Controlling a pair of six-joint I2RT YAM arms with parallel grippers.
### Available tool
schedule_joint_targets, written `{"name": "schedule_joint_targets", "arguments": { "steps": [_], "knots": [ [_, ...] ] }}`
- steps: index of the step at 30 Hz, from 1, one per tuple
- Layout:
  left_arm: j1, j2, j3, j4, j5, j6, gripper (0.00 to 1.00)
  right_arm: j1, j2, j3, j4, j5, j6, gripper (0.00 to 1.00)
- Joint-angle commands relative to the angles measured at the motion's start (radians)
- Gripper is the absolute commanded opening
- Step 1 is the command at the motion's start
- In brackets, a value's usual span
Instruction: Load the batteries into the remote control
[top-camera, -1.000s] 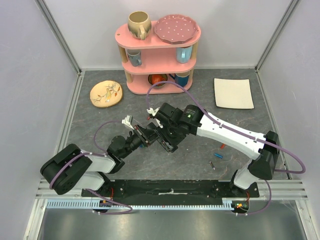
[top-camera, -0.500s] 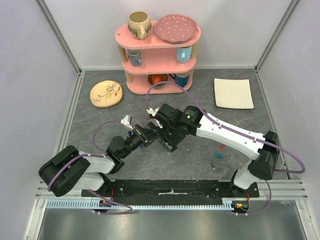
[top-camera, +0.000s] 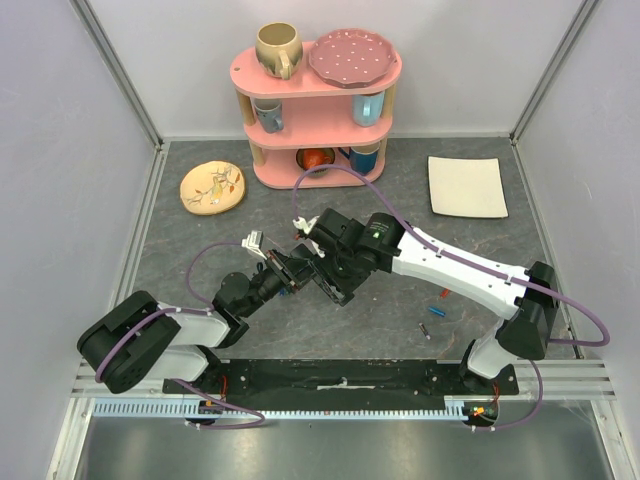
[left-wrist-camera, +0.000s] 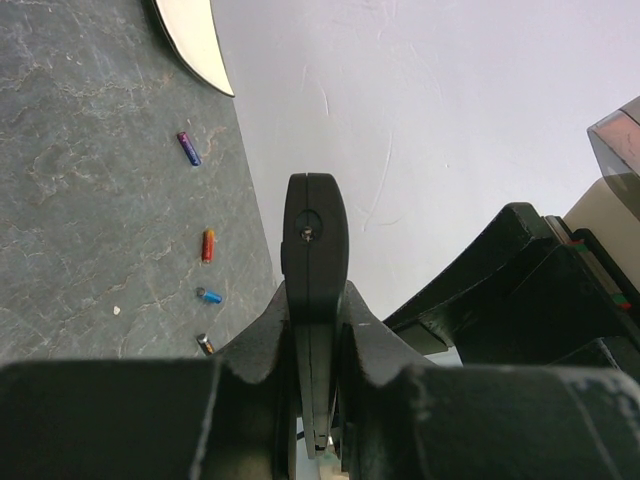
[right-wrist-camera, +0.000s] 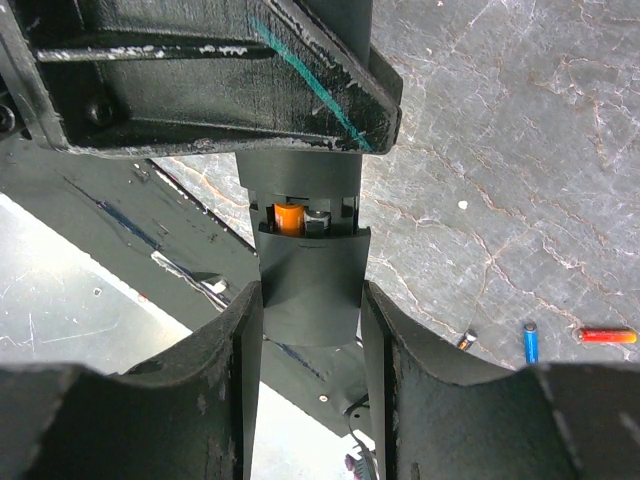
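Note:
The remote control (right-wrist-camera: 308, 265) is a slim black bar held above the table between both arms (top-camera: 333, 287). My left gripper (left-wrist-camera: 316, 320) is shut on it, and there the remote control (left-wrist-camera: 316, 225) shows edge-on, sticking out past the fingers. My right gripper (right-wrist-camera: 310, 300) closes on the sides of the cover end. Above the cover the slot shows an orange battery (right-wrist-camera: 289, 217) beside a grey one (right-wrist-camera: 320, 218). Loose batteries lie on the table: red (right-wrist-camera: 607, 336), blue (right-wrist-camera: 530, 343) and a dark one (right-wrist-camera: 467, 339). From above they lie at the right (top-camera: 437, 311).
A pink shelf (top-camera: 318, 100) with cups and a plate stands at the back. A round patterned plate (top-camera: 212, 187) lies back left, a square white plate (top-camera: 467, 186) back right. Grey walls close in both sides.
The right wrist has stayed in place. Both grips on the remote control are unchanged.

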Motion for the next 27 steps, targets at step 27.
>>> {"name": "schedule_joint_targets", "arguments": {
  "steps": [27],
  "knots": [
    [-0.006, 0.009, 0.038, 0.06, 0.041, -0.035, 0.02, 0.015, -0.037, -0.038, 0.045, -0.003, 0.005, 0.0]
  ]
}}
